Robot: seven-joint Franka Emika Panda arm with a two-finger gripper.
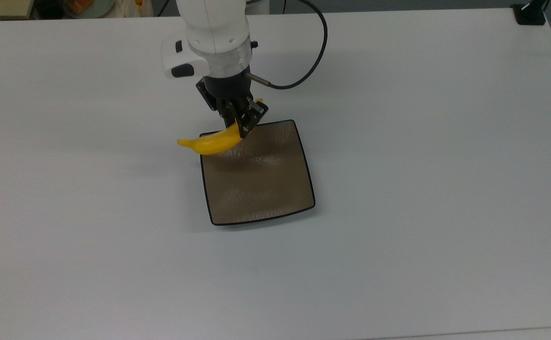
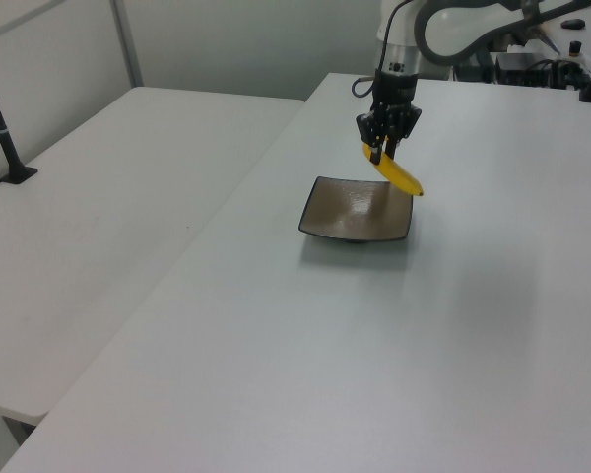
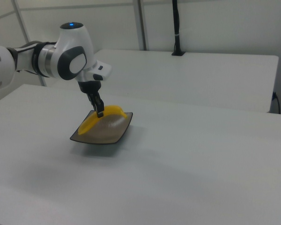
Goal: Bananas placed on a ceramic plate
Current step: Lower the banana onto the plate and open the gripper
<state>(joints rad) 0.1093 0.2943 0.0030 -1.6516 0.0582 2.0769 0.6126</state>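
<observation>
Jaws point(image 1: 241, 126) clamped on banana point(image 1: 209, 143) near its middle, fruit airborne over plate's point(image 1: 275, 189) 11 o'clock corner in top view, free tip overhanging tabletop point(image 1: 421, 141). Risk: release here, banana lands on rim, rolls off.

Banana point(image 1: 210, 142): smooth, glossy yellow skin, looks like plastic or wax, unblemished.

Ceramic plate point(image 1: 261, 189), centre of the top view: glazed brown-taupe, shiny, with a faint crinkled texture in the glaze; thin dark rim.

Table point(image 1: 421, 165): matt white, smooth, laminate-like; soft shadows, no glare.

Arm housing point(image 1: 214, 28), upper middle of the top view: smooth white plastic, slight sheen, above a dull silver metal band point(image 1: 225, 61).

Gripper point(image 1: 240, 123): matt black, hard plastic or metal.

Cable point(image 1: 310, 56): black, rubbery-looking sheath.
</observation>
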